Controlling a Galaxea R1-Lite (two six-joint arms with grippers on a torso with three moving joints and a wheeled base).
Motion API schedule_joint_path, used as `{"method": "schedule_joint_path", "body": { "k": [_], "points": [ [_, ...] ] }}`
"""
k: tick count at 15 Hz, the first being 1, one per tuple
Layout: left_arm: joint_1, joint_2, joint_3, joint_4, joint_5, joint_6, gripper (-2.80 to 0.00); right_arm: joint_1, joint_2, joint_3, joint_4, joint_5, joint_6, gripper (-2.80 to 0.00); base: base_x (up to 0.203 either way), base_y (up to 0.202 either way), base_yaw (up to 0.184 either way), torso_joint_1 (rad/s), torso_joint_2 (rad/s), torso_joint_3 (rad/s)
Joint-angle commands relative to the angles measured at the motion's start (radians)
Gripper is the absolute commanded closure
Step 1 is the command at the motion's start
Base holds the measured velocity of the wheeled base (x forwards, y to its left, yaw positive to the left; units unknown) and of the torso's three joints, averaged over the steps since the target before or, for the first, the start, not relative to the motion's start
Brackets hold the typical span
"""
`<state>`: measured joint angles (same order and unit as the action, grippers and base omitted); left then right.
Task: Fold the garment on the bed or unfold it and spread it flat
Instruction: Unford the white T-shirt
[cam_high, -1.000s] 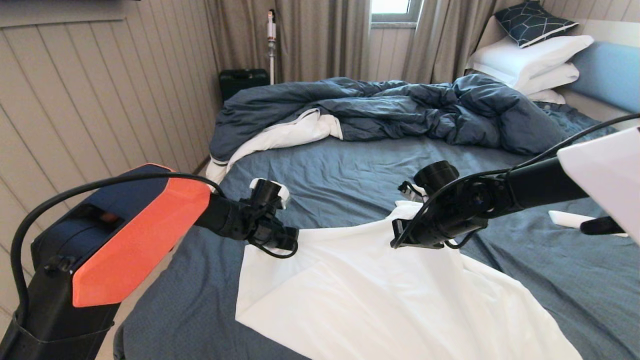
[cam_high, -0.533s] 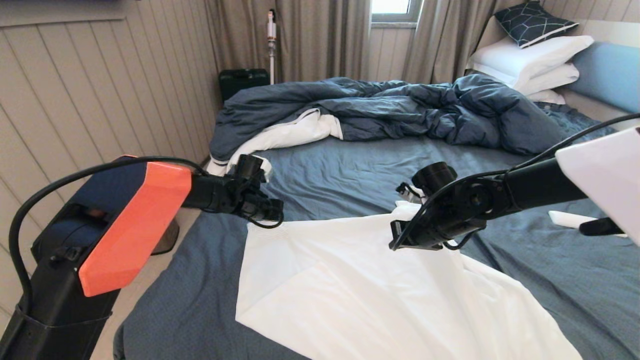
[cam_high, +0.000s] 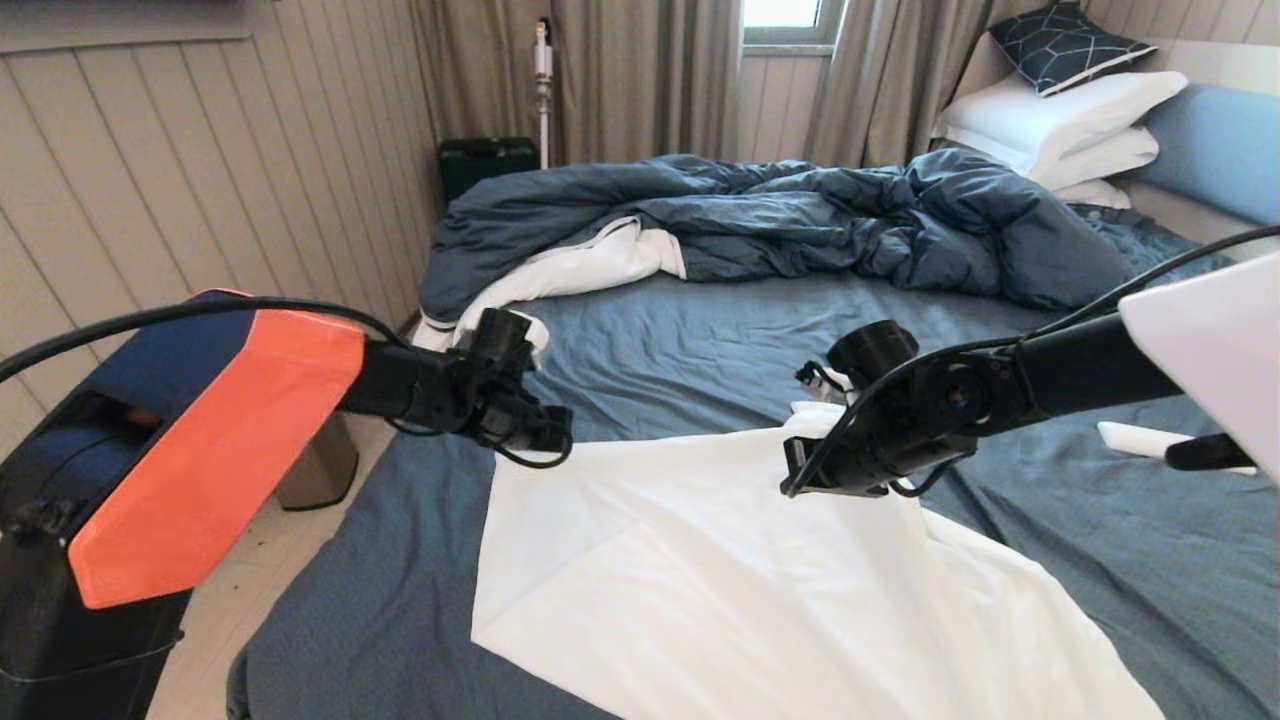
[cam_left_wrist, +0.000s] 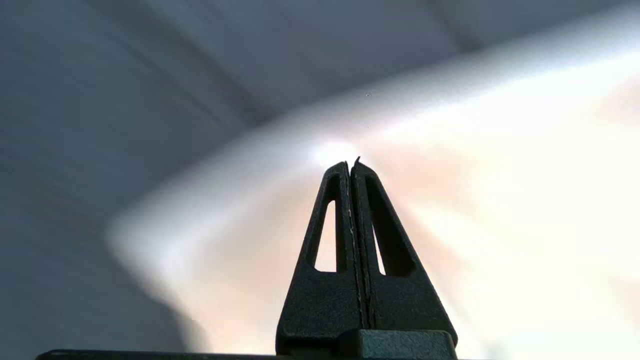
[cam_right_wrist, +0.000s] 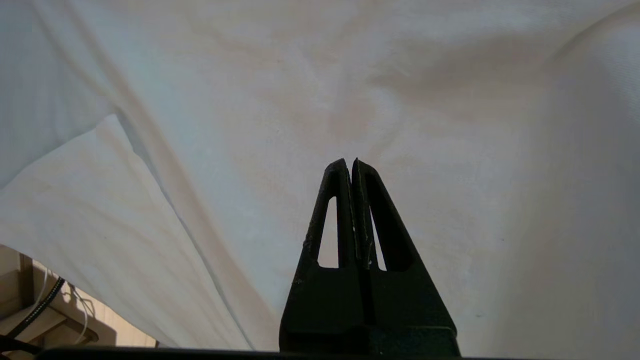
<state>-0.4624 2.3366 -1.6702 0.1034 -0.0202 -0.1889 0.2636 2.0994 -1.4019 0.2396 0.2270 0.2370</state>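
The garment (cam_high: 760, 590), a plain white shirt, lies spread over the near part of the bed (cam_high: 700, 360), on its dark blue sheet. Its far edge lies flat between my two grippers. My left gripper (cam_high: 555, 438) is shut and empty, just above the garment's far left corner. My right gripper (cam_high: 797, 480) is shut on the far right part, where the cloth rises in a small peak. In the left wrist view the shut left gripper (cam_left_wrist: 350, 162) is above the white garment (cam_left_wrist: 500, 175). In the right wrist view the right gripper (cam_right_wrist: 349, 162) is pressed shut against the garment (cam_right_wrist: 300, 90).
A rumpled dark blue duvet (cam_high: 800, 220) with white lining fills the far half of the bed. White pillows (cam_high: 1060, 120) lean on the blue headboard (cam_high: 1210, 150). A small white object (cam_high: 1130, 438) lies on the sheet at right. The panelled wall and a bin (cam_high: 320, 470) stand left.
My left gripper has moved a little left and away from me, drawing the garment's far edge straighter, and has risen off the cloth. The right gripper has stayed in place.
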Motion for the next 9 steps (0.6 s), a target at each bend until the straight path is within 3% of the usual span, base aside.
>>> {"method": "schedule_joint_path", "body": {
  "k": [1,2,4,5,6,9],
  "points": [
    [-0.072,-0.064,0.11,-0.014,0.016,-0.005,0.0,0.0,-0.004,-0.003,0.001,0.001,0.001,0.0,0.0,0.0,0.0,0.0,0.0,0.0],
    [-0.121,-0.07,0.148,-0.037,0.084,-0.012,0.0,-0.003,-0.005,-0.006,0.001,-0.002,0.001,0.0,0.0,0.0,0.0,0.0,0.0,0.0],
    [-0.232,-0.07,0.203,-0.086,0.295,-0.028,0.0,-0.011,-0.006,-0.012,0.001,-0.008,0.001,0.0,0.0,0.0,0.0,0.0,0.0,0.0],
    [-0.27,-0.077,0.217,-0.099,0.32,-0.032,0.0,-0.012,-0.01,-0.018,0.003,-0.008,0.001,0.0,0.0,0.0,0.0,0.0,0.0,0.0],
    [-0.297,-0.084,0.218,-0.099,0.336,-0.035,-2.8,-0.014,-0.013,-0.019,0.003,-0.008,-0.001,0.0,0.0,0.0,0.0,0.0,0.0,0.0],
    [-0.342,-0.098,0.233,-0.067,0.346,-0.062,-2.8,-0.012,-0.027,-0.017,0.004,-0.008,-0.001,0.0,0.0,0.0,0.0,0.0,0.0,0.0]
  ]
}}
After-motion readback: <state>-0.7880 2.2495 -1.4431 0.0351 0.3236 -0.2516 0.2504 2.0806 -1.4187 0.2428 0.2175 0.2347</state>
